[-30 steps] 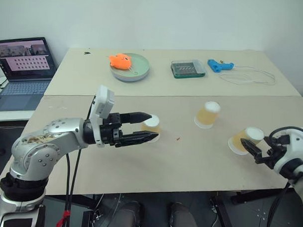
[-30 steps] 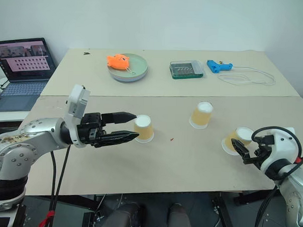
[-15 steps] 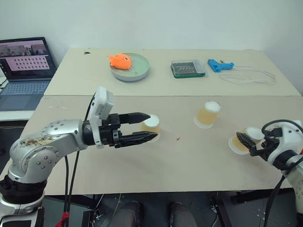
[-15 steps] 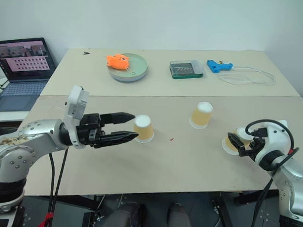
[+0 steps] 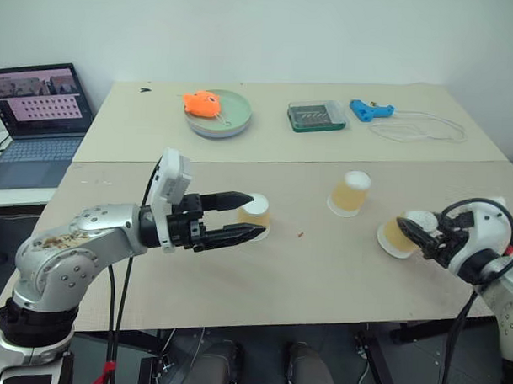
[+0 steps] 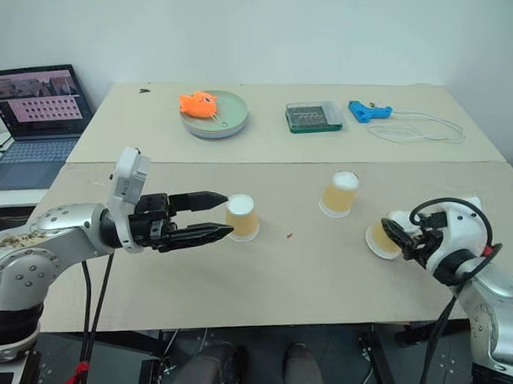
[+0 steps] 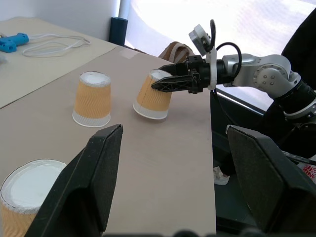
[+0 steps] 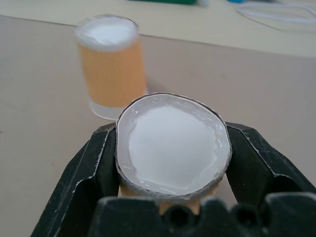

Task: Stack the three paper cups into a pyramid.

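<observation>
Across the room: you face a plain white wall, with two pale beige tabletops set end to end, the far tabletop (image 5: 410,143) behind the near tabletop (image 5: 321,270).
Room, left side: an open laptop (image 5: 42,109) sits on a lower surface beside the tabletops, its screen lit.
Far tabletop: it carries a pale green plate (image 5: 230,117) holding an orange toy (image 5: 202,102), a clear green-tinted box (image 5: 317,116), and a blue tool (image 5: 371,109) with a white cord (image 5: 423,129) looped beside it.
Near tabletop: bare beige surface with a small red speck (image 5: 301,236) near its middle.
Left cup (image 5: 256,216): upside down on the near tabletop, white base up, just outside the left claw's fingers.
Middle cup (image 5: 350,194): upside down on the near tabletop, well apart from the left cup.
Right cup (image 5: 397,234): tilted away from the middle cup, its wide rim low near the tabletop, close to the middle cup.
Left claw (image 5: 257,216): your left arm reaches level across the near tabletop; its two black fingers stand apart with the left cup outside them.
Right claw (image 8: 173,158): clamped on the right cup, one black finger on each side just under the white base.
</observation>
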`<action>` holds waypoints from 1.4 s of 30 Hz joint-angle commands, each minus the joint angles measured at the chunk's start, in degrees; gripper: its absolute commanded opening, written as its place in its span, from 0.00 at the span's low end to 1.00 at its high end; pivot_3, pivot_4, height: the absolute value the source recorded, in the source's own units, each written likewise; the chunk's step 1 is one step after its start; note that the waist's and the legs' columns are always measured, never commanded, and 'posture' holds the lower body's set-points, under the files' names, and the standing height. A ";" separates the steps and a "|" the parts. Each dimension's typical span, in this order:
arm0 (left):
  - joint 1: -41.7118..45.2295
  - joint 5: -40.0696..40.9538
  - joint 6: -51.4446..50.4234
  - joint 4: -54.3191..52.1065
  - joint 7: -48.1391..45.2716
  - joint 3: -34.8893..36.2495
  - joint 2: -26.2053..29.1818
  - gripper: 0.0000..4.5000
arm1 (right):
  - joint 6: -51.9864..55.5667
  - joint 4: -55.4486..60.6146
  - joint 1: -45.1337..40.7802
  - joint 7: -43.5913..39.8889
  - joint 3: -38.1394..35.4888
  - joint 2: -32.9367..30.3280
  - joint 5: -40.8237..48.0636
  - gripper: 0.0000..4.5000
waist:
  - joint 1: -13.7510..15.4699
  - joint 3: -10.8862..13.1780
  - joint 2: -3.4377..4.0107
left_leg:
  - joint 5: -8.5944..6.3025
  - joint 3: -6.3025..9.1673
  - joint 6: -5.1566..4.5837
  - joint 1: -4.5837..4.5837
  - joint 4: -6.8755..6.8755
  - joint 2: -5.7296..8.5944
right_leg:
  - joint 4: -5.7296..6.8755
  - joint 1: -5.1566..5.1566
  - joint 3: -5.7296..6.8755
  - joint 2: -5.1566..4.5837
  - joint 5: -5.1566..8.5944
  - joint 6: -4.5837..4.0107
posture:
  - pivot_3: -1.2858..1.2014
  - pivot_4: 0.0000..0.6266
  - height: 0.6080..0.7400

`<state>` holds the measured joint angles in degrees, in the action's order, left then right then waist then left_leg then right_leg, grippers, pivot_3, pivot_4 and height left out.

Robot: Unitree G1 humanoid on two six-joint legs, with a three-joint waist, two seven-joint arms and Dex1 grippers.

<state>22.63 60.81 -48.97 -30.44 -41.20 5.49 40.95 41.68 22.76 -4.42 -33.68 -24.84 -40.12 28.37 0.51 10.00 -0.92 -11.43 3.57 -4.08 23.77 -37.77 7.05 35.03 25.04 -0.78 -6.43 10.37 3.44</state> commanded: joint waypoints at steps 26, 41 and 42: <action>1.44 1.22 -0.17 -1.90 3.08 2.51 0.88 0.79 | -11.50 -19.09 -30.16 -11.72 35.14 14.82 -6.79 0.61 | -0.15 0.04 -0.09 | 0.04 0.00 0.05 0.01 0.01 0.01 | 0.00 0.12 0.00 0.13 -0.34 -0.51 | 0.52 0.24 0.92; 0.38 1.78 0.09 -2.58 3.82 2.57 0.59 0.79 | -12.18 -21.79 -31.95 -14.25 35.22 15.94 -9.74 0.61 | -0.17 0.04 -0.09 | 0.05 0.01 0.08 0.00 0.01 0.02 | 0.03 0.19 0.00 0.18 -0.38 -0.52 | 0.52 0.24 0.92; 0.37 1.85 0.13 -2.58 3.82 2.48 0.55 0.79 | -12.29 -21.97 -31.83 -14.40 34.87 15.30 -9.88 0.61 | -0.16 0.04 -0.09 | 0.05 0.01 0.08 -0.01 0.01 0.02 | 0.03 0.20 0.00 0.18 -0.38 -0.53 | 0.52 0.24 0.92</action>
<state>22.62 61.92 -49.05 -31.10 -37.39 6.91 41.25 31.30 0.25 -35.48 -47.55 12.46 -23.84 18.75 0.35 10.04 -1.01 -11.38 3.58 -4.00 23.76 -37.76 7.07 35.05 25.23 -0.78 -6.25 10.00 2.92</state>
